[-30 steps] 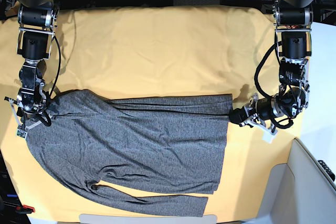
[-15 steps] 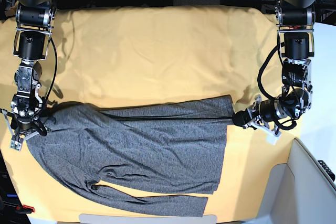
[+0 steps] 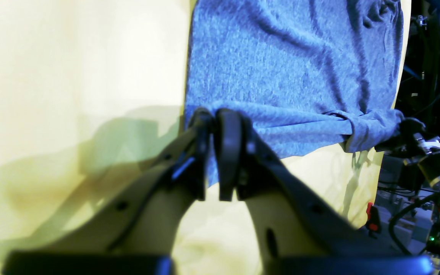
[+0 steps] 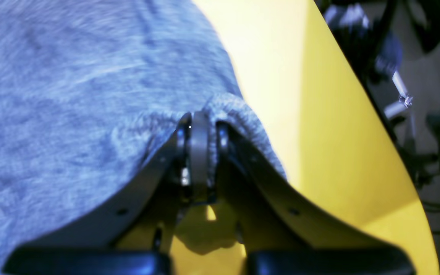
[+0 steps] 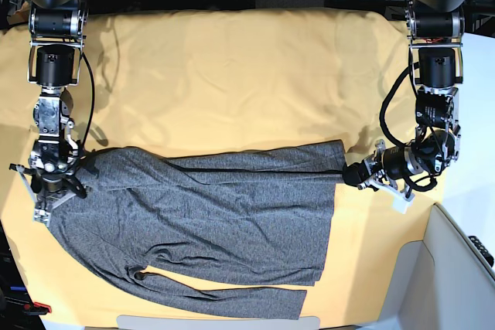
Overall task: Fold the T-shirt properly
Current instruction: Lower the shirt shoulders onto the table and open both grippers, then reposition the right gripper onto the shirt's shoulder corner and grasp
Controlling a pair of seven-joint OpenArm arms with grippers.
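Observation:
The charcoal-grey T-shirt [image 5: 209, 214] lies spread flat across the yellow cloth [image 5: 232, 75], with a long sleeve folded along its front edge. My left gripper [image 5: 348, 173] is at the shirt's right upper corner. In the left wrist view its fingers [image 3: 227, 126] stand almost together with the hem of the T-shirt [image 3: 288, 57] caught at the left gripper [image 3: 214, 114] tips. My right gripper [image 5: 52, 191] sits at the shirt's left end. In the right wrist view a fold of the T-shirt [image 4: 71, 76] wraps over the tips of the right gripper [image 4: 201, 118], whose jaws are close together.
The yellow cloth covers the whole table, with a broad bare stretch behind the shirt. A white-grey bin edge [image 5: 456, 268] stands at the front right. Dark cables and equipment [image 3: 426, 160] lie past the table's edge.
My right gripper has shifted slightly right and up with the shirt's left end, and the shirt's upper edge now lies flatter. My left gripper has hardly moved.

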